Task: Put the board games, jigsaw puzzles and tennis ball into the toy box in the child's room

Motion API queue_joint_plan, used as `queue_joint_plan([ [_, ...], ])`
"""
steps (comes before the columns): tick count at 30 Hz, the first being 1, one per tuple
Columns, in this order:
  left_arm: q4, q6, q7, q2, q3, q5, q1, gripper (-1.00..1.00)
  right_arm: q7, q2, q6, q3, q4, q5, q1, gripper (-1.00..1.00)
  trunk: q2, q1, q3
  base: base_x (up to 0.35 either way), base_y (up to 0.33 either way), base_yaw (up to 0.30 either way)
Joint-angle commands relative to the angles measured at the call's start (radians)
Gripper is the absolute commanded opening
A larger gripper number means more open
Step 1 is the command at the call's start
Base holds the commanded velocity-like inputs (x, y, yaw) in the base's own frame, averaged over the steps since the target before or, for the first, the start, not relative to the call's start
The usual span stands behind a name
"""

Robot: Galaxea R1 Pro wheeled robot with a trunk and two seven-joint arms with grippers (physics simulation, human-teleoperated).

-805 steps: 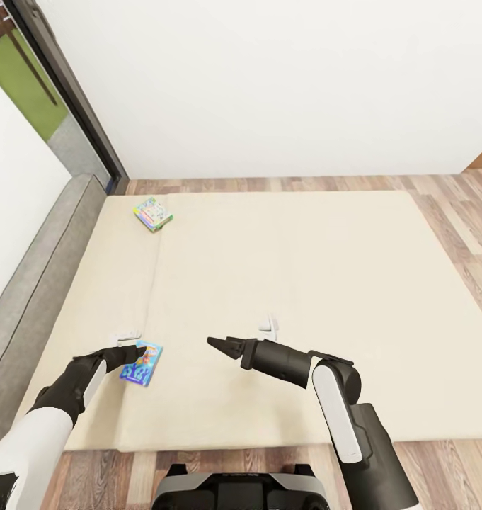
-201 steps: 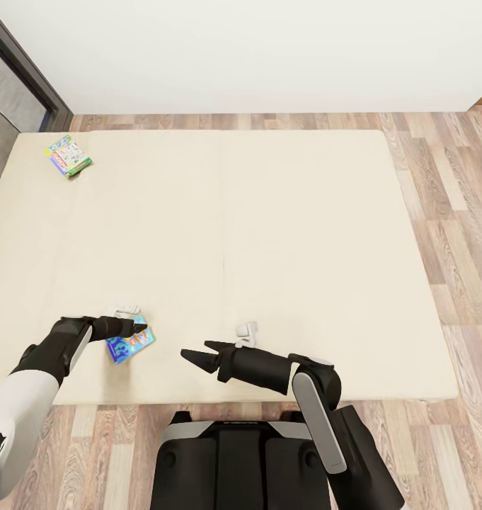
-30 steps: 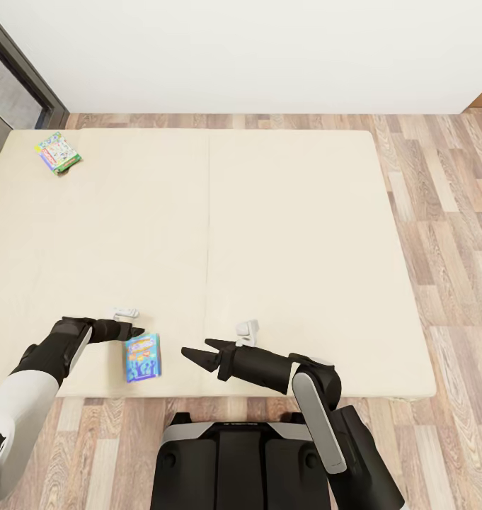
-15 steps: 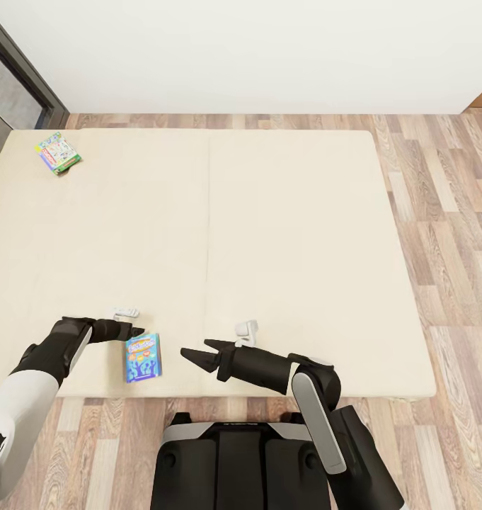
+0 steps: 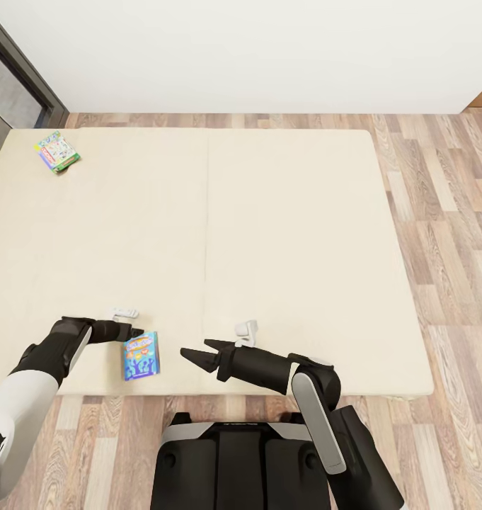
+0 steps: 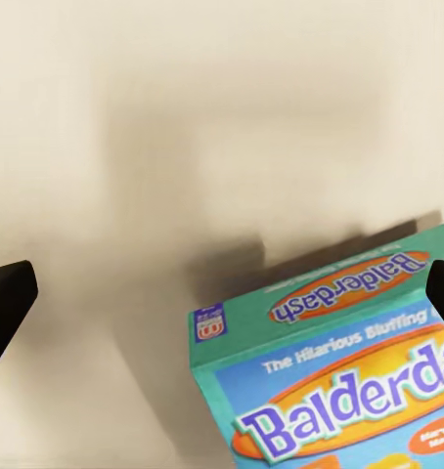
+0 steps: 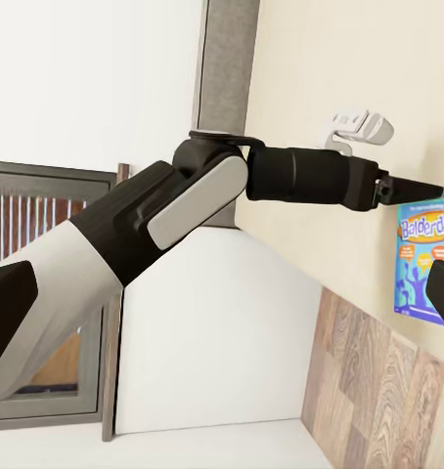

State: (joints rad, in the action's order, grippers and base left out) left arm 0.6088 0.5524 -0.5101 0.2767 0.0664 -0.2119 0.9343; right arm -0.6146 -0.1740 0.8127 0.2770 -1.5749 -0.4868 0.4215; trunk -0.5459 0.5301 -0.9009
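A blue board game (image 5: 141, 355) printed "Balderdash" lies flat on the beige bed (image 5: 283, 234) near its front edge. My left gripper (image 5: 131, 331) hovers just beyond the box's far end, open, its fingertips (image 6: 7, 303) spread wide with the blue board game (image 6: 349, 381) below them and nothing held. My right gripper (image 5: 196, 352) stands open a little to the right of the box, holding nothing. The right wrist view shows the left arm (image 7: 183, 210) and the blue board game (image 7: 427, 259). A second, green-edged board game (image 5: 56, 151) lies at the bed's far left corner.
Two small white parts are mounted on my arms near the grippers. Wood-plank floor (image 5: 446, 248) runs along the bed's right side and in front. A white wall stands behind, with a dark window frame (image 5: 21, 64) at far left. My base (image 5: 241, 460) is at the bed's front edge.
Several seconds ago the blue board game sat tilted between the left gripper's fingers; now it lies flat, free of them. Over the last second nothing has visibly moved.
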Motion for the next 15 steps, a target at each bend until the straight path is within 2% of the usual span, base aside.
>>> queue_joint_plan([
  [1, 0.001, 0.006, -0.010, -0.001, 0.005, -0.010, 0.000, 1.00, -0.001, 0.000, 0.006, -0.001, 0.000, -0.003, 0.000, 1.00, -0.001, 0.000, -0.001, -0.004, -0.006, 0.000],
  [15, 0.002, 0.031, -0.011, -0.001, 0.005, -0.011, 0.000, 1.00, -0.001, 0.000, 0.006, -0.001, 0.000, -0.002, 0.000, 1.00, -0.001, 0.000, -0.001, -0.001, -0.001, 0.000],
])
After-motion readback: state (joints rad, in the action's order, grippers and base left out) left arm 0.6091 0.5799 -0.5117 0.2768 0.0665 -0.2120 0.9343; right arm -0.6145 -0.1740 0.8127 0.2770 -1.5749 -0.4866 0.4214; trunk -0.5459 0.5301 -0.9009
